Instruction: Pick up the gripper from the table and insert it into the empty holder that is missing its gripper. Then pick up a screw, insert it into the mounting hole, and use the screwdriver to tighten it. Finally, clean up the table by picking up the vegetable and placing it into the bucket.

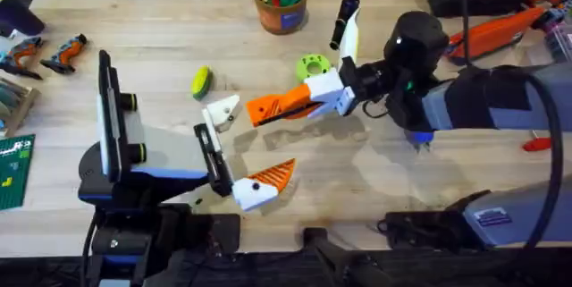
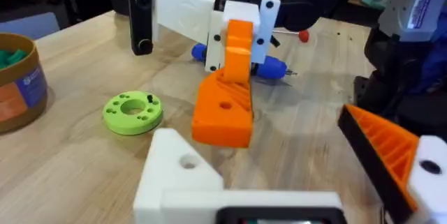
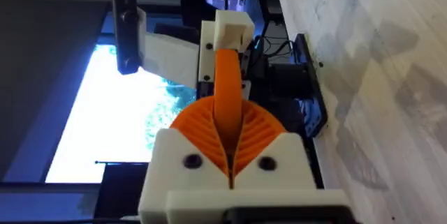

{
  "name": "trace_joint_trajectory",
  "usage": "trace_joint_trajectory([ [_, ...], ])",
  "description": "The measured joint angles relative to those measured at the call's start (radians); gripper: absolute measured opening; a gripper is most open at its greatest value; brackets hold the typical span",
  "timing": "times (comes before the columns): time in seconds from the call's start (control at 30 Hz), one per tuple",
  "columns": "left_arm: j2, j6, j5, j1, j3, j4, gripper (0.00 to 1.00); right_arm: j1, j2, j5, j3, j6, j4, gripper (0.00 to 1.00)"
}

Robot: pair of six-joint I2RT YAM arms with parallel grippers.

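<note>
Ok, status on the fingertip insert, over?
Right claw shut on the gripper. Left claw open; gripper at its empty holder, not seated. Vegetable on table, off to the side.

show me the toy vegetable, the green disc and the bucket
vegetable (image 1: 201,80), overhead view, middle of its yellow-green body
green disc (image 2: 133,112), left wrist view, top face beside the centre hole
bucket (image 1: 284,19), overhead view, front wall

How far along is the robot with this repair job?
Early. Pickup is done: the right hand holds the orange fingertip near the empty white holder, not yet inserted. Screwing remains, and the vegetable lies on the table, outside the bucket.
</note>
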Motion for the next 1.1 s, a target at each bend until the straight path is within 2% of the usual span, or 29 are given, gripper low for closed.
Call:
trace_joint_trajectory([
  [0.5,0.0,0.0,0.0,0.0,0.0,0.0,0.985,0.02,0.001,-0.095,0.0,-0.015,-0.027,0.016],
  [0.93,0.0,0.0,0.0,0.0,0.0,0.0,0.986,0.044,0.002,-0.006,0.0,-0.016,-0.032,0.016],
  [1.1,0.0,0.0,0.0,0.0,0.0,0.0,0.985,0.044,0.043,0.006,0.002,-0.016,-0.024,0.016],
])
